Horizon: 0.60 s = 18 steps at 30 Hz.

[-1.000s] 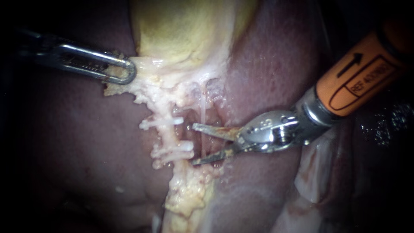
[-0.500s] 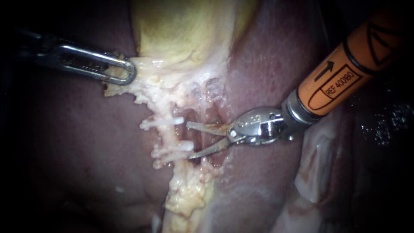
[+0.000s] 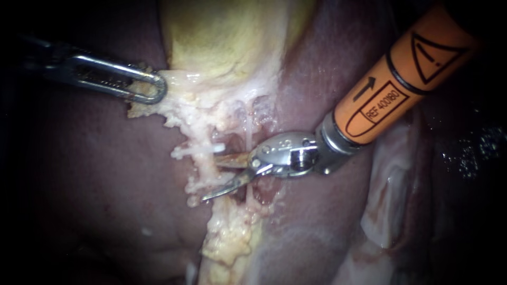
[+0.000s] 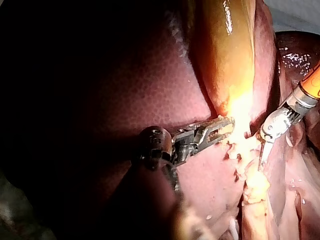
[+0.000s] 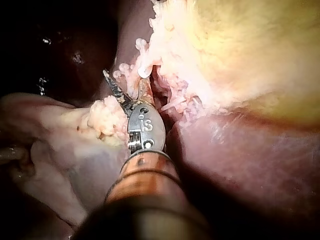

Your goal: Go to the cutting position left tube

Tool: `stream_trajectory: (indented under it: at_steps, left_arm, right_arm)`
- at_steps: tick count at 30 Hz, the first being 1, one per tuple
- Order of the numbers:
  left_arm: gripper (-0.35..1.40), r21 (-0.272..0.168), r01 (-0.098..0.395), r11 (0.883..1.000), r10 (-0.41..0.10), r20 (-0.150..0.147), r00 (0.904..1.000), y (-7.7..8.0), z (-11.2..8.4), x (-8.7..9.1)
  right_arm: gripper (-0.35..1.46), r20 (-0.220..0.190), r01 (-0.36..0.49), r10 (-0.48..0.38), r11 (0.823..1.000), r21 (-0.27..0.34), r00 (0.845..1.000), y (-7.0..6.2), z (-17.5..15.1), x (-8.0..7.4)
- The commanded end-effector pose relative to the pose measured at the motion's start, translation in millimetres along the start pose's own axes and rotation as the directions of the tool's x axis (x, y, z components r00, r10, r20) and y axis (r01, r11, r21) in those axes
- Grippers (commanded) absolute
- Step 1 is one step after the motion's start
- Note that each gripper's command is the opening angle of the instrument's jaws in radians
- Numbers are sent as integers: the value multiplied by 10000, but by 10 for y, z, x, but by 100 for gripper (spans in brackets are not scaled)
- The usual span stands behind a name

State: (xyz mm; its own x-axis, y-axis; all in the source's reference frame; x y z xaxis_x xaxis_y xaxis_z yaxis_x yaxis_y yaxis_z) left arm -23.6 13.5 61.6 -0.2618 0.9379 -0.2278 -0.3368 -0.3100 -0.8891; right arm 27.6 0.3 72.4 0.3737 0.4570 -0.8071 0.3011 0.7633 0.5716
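Orange-sleeved right instrument [image 3: 212,177] angles in, blades parted at the pale clipped tube [image 3: 203,166].
Steel left instrument [image 3: 157,87] clamps fatty tissue [image 3: 174,113], shaft lost in shadow.

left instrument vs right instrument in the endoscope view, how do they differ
The left instrument has blunt looped jaws shut on pale tissue by the gallbladder; the right instrument has thin blades, open. The left instrument is plain metal, the right instrument orange-sleeved. Both end in two jaws.

Faces the gallbladder [image 3: 227,37] closely from the endoscope; looks toward it from opposite sides at the wrists; shares fatty tissue [image 3: 229,240] touching it.
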Motion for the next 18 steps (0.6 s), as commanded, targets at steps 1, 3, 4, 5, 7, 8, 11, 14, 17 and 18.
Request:
stream_trajectory:
  at_steps: [1, 3, 4, 5, 7, 8, 11, 14, 17, 18]
  left_arm:
    - [-35, 4, 3, 10000, -3, -1, 10000, 0, 1, 0]
    - [-35, 11, 4, 10000, -4, -6, 10000, 0, 2, 0]
    - [-35, 13, 3, 10000, -3, -8, 10000, 0, 2, 0]
    - [-35, 15, 3, 10000, -3, -9, 10000, 0, 2, 0]
    - [-35, 16, 3, 10000, -3, -10, 10000, 0, 3, 0]
    - [-35, 16, 3, 10000, -3, -10, 10000, 0, 3, 0]
    - [-35, 17, 4, 10000, -4, -11, 10000, 0, 3, 0]
    - [-35, 19, 4, 10000, -4, -12, 10000, 0, 3, 0]
    - [-35, 19, 4, 10000, -4, -12, 10000, 0, 3, 0]
    - [-35, 19, 4, 10000, -4, -12, 10000, 0, 3, 0]
  right_arm:
    - [129, -18, -13, 13, 10000, -27, 10000, 1, 4, 2]
    - [129, -165, -243, 243, 9997, -46, 9996, 1, 14, 7]
    - [129, -227, -301, 299, 9995, -85, 9993, 2, 18, 9]
    - [131, -289, -359, 356, 9993, -121, 9989, 2, 22, 11]
    - [133, -444, -416, 407, 9990, -184, 9982, 3, 31, 16]
    - [133, -506, -414, 403, 9989, -212, 9979, 3, 33, 18]
    - [133, -601, -588, 573, 9980, -233, 9966, 1, 41, 23]
    - [136, -632, -1128, 1102, 9928, -392, 9919, -1, 44, 26]
    - [140, -680, -2138, 2108, 9760, -404, 9752, -3, 45, 31]
    - [141, -689, -2319, 2289, 9720, -390, 9710, -5, 45, 33]
